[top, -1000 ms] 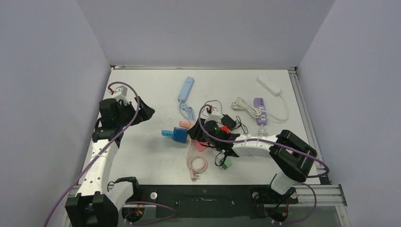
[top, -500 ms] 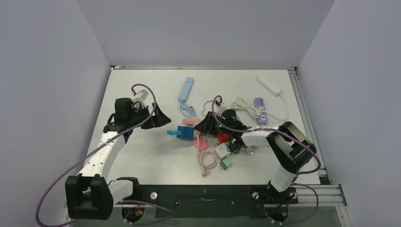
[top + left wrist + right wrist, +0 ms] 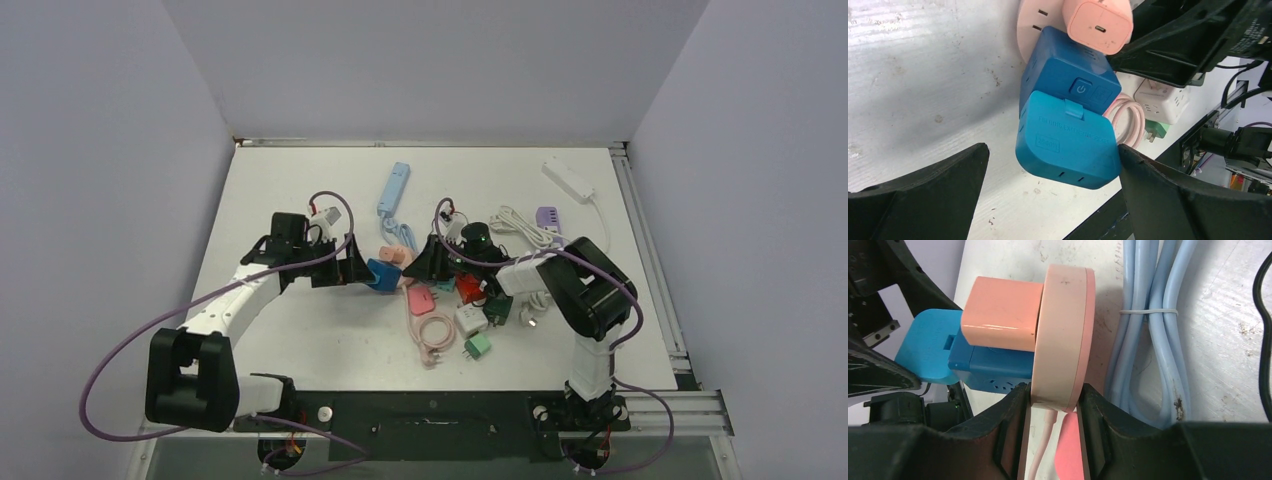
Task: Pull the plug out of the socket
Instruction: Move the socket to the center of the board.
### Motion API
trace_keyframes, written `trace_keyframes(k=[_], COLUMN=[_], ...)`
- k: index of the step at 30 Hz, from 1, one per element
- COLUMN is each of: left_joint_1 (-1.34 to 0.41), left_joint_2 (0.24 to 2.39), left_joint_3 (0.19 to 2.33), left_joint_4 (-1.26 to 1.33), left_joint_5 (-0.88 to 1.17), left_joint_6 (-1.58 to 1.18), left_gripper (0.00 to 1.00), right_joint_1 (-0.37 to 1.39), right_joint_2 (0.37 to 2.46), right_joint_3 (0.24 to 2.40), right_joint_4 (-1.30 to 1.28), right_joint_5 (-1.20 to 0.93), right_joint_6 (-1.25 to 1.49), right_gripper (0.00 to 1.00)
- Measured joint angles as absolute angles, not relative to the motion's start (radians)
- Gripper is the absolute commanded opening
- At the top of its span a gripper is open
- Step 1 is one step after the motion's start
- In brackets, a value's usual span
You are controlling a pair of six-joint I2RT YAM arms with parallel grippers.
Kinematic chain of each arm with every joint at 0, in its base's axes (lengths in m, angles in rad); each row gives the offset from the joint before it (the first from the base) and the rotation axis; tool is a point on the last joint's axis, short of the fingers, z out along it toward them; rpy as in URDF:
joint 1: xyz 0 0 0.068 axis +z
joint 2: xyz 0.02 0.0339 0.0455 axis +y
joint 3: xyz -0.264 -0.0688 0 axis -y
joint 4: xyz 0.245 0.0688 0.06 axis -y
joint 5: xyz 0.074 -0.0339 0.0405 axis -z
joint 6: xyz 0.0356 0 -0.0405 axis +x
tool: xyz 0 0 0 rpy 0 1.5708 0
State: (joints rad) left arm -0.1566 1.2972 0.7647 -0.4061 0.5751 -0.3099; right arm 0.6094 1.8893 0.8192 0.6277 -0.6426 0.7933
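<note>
The white table (image 3: 300,330) stands between pale lilac walls (image 3: 100,150). The task is not yet done: the blue plug (image 3: 1068,135) sits fully in the round pink socket (image 3: 1063,335), at nine o'clock from it in the top view. The right gripper (image 3: 1053,402) pinches the socket's rim from both sides. The left gripper (image 3: 1052,160) is spread wide, with one finger on each side of the plug; whether it touches cannot be told. Closing and pulling apart seem to remain.
</note>
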Motion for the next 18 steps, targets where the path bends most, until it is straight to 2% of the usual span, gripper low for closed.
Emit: trace_keyframes(k=[9, 18], left_joint_1=[-0.241, -0.268], left_joint_2=[1.37, 1.386], left_joint_3=[0.815, 0.823], left_joint_4=[-0.355, -0.283], left_joint_5=[0.601, 0.628], left_joint_6=[-0.316, -0.35], left_gripper=[0.96, 0.96], right_joint_1=[0.609, 0.611], right_joint_2=[1.911, 1.888], right_joint_3=[0.829, 0.828], right_joint_4=[0.627, 0.596], right_joint_5=[-0.652, -0.617], right_joint_6=[0.766, 0.711], right_gripper=[0.3, 0.66])
